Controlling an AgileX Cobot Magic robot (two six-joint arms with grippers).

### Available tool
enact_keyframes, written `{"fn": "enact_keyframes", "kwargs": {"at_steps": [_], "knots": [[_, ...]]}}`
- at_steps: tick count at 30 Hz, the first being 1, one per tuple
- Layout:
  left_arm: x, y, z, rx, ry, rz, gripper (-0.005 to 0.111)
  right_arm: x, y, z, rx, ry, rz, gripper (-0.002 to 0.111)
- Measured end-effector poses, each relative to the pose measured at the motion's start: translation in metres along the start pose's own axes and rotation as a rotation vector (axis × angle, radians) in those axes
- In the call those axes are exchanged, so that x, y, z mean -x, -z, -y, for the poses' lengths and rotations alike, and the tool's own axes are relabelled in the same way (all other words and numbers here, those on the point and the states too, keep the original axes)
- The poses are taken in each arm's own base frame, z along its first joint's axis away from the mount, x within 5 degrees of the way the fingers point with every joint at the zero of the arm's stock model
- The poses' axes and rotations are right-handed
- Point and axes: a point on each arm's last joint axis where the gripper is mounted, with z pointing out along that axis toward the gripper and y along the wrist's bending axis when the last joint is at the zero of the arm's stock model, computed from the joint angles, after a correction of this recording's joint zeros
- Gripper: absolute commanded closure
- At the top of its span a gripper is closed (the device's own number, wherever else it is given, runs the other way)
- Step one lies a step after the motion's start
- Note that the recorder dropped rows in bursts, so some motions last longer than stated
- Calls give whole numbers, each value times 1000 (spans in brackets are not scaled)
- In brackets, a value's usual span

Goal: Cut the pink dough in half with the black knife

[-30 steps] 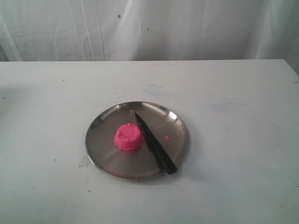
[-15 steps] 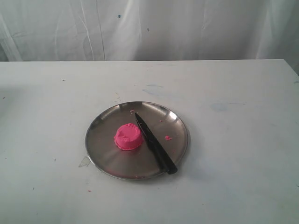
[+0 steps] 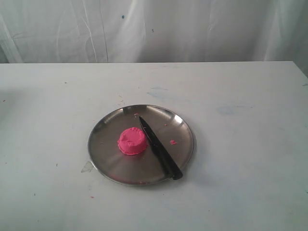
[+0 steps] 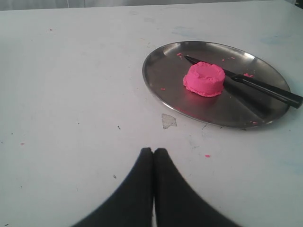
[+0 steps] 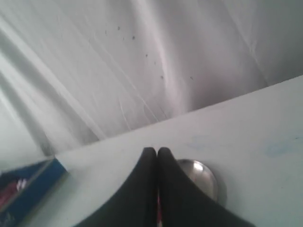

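Observation:
The pink dough [image 3: 132, 141] is one round puck sitting left of centre on the steel plate [image 3: 110, 168]. The black knife [image 3: 160, 149] lies on the plate just right of the dough, its tip pointing to the far rim and its handle at the near right rim. From the left wrist view, the dough [image 4: 204, 79], knife [image 4: 255, 85] and plate [image 4: 163, 90] lie well ahead of my left gripper [image 4: 153, 150], which is shut and empty. My right gripper [image 5: 156, 150] is shut and empty too; only part of the plate [image 5: 203, 177] shows behind it. Neither gripper appears in the exterior view.
The white table [image 3: 240, 96] ends at a white cloth backdrop [image 3: 192, 29]. Tiny pink crumbs [image 3: 173, 142] lie on the plate and on the table near it. A scrap of clear tape [image 3: 87, 167] sticks by the plate's left rim. A blue box [image 5: 28, 189] shows in the right wrist view.

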Motion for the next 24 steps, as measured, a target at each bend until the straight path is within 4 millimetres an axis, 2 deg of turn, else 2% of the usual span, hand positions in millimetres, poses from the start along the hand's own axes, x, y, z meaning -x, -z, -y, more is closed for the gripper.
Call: {"fn": "enact_keyframes", "kwargs": {"at_steps": [2,6,10,15,19,24], "knots": [[0,0,0,0,0,0,107,10,-10,-9,0,87,-113,108],[0,0,0,0,0,0,107,15,-41,-17,-23,242,-347,108],[0,0,0,0,0,0,107,15,-84,-18,-66,378,-534,108],[0,0,0,0,0,0,107,13,-141,-10,-140,519,-673,108],[0,0,0,0,0,0,107,1,-179,2,-189,535,-793,108],[0,0,0,0,0,0,107,-28,-200,10,-117,560,-969,108]]}}
